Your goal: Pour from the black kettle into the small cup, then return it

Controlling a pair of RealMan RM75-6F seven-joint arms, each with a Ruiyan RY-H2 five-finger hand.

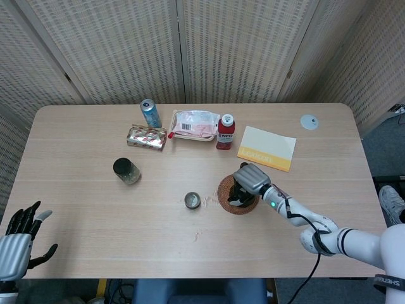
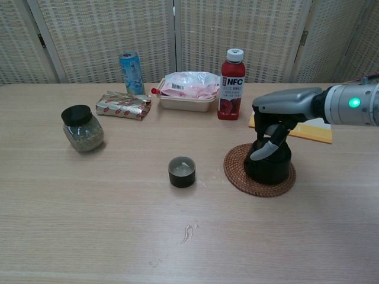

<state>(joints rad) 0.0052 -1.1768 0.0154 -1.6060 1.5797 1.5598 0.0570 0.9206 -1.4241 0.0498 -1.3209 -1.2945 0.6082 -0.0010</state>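
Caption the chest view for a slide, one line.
Right hand rests atop the black kettle standing on a round woven coaster, small dark cup alongside.

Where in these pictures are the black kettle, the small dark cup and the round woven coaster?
black kettle (image 2: 272, 168), chest view, on its dark rounded body.
small dark cup (image 2: 182, 172), chest view, on its front wall.
round woven coaster (image 2: 237, 171), chest view, on the bare left part of the mat.
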